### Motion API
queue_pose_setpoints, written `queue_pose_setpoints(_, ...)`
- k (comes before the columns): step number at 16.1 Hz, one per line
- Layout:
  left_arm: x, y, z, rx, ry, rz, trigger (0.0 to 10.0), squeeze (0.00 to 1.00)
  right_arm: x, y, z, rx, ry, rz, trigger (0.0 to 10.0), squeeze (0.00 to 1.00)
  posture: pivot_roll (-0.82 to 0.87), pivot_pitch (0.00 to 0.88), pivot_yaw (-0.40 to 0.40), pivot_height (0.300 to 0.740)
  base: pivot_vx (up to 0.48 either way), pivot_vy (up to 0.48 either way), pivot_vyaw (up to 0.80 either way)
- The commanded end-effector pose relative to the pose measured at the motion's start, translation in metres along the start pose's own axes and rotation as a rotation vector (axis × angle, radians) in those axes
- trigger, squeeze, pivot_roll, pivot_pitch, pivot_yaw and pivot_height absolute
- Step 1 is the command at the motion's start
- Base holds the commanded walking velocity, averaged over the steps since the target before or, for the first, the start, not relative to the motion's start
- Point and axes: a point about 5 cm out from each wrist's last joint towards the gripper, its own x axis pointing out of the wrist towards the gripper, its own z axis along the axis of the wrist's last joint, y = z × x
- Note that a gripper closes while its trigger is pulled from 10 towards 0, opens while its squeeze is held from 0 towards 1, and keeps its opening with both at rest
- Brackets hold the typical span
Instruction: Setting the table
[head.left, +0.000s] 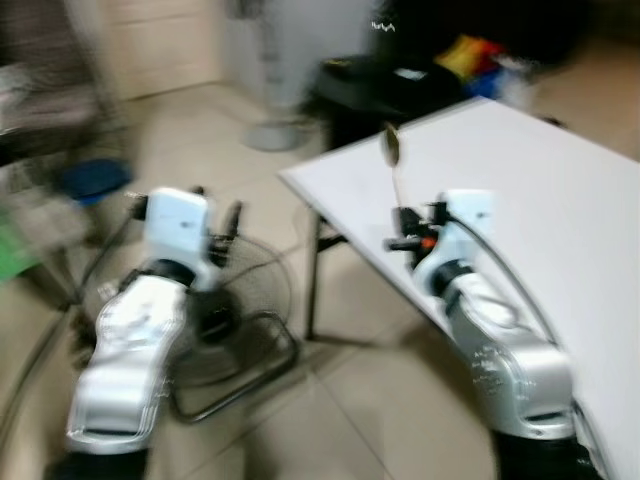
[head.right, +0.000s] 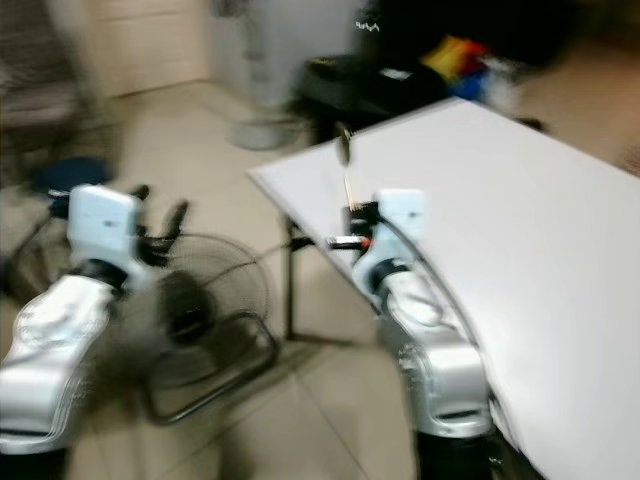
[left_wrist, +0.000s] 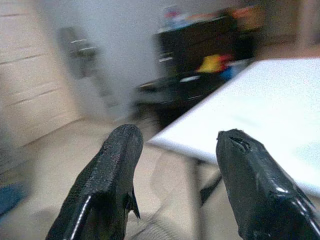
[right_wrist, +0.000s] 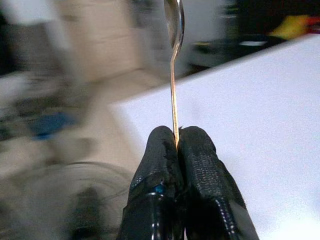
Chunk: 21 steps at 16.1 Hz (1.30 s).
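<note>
White tabletop (head.left: 560, 200) is seen on the robot's right, its near corner pointing toward the middle of the head views, with dark legs showing under that corner. Views are blurred, so fine detail can't be made out.

Right gripper (right_wrist: 176, 137) is raised at the table's near edge, w/ its two black fingers pressed together on the thin handle of a spoon (right_wrist: 174, 75). Spoon is held roughly upright, bowl end at top, handle end pinched between the fingertips. In the head views the spoon (head.left: 393, 160) is seen standing above the right gripper (head.left: 405, 225), over the table's edge near the corner, not touching the tabletop. Silver right arm runs down from it toward the bottom of the view, alongside the table's edge.

Left gripper (left_wrist: 177, 145) is held up over the floor, well apart from the table, on the robot's left. Its fingers (left_wrist: 110, 175) are spread w/ a wide gap between them and nothing is held. Through the gap, the table corner and one leg are seen ahead.

Floor fan (head.left: 235, 320) w/ a round wire cage lies on the tiled floor, between the two arms and just beside the left arm. Blue round object (head.left: 95, 178) is seen on the floor farther to the left; what it is can't be told. Dark furniture (head.left: 390, 85) stands beyond the table's far corner, w/ sth yellow (head.left: 468, 52) and blue on or behind it, too blurred to identify. Pale wall and door panels fill the background.
</note>
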Motion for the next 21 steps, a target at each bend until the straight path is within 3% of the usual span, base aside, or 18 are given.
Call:
queue_pose_setpoints(1,-0.003,0.011,0.000,0.020,0.003,0.034,10.0,0.00,0.000,0.010,0.006,0.010,-0.025,0.034,10.0,0.00,0.19,0.000,0.011,0.727,0.368,0.000,0.00)
queue_pose_setpoints(7,-0.002,0.006,-0.003,0.015,0.007,-0.006,10.0,0.00,-0.008,0.005,0.003,0.009,-0.015,-0.003,10.0,0.00,0.15,0.000,0.027,0.727,0.367,0.000,-0.62)
queue_pose_setpoints(14,0.007,0.000,-0.004,-0.002,0.001,-0.024,10.0,0.00,-0.015,0.000,0.004,-0.006,-0.029,-0.037,10.0,0.00,0.11,0.000,0.056,0.727,0.358,0.000,0.00)
queue_pose_setpoints(18,0.010,-0.004,-0.006,0.014,0.006,-0.035,10.0,0.00,-0.017,-0.001,0.004,-0.005,-0.017,-0.047,10.0,0.00,0.10,0.000,0.059,0.727,0.000,0.000,-0.52)
queue_pose_setpoints(21,0.013,0.000,-0.006,0.009,0.005,-0.023,10.0,0.00,-0.021,0.002,0.002,0.004,-0.008,-0.047,10.0,0.00,0.10,0.000,0.065,0.727,0.000,0.476,-0.79)
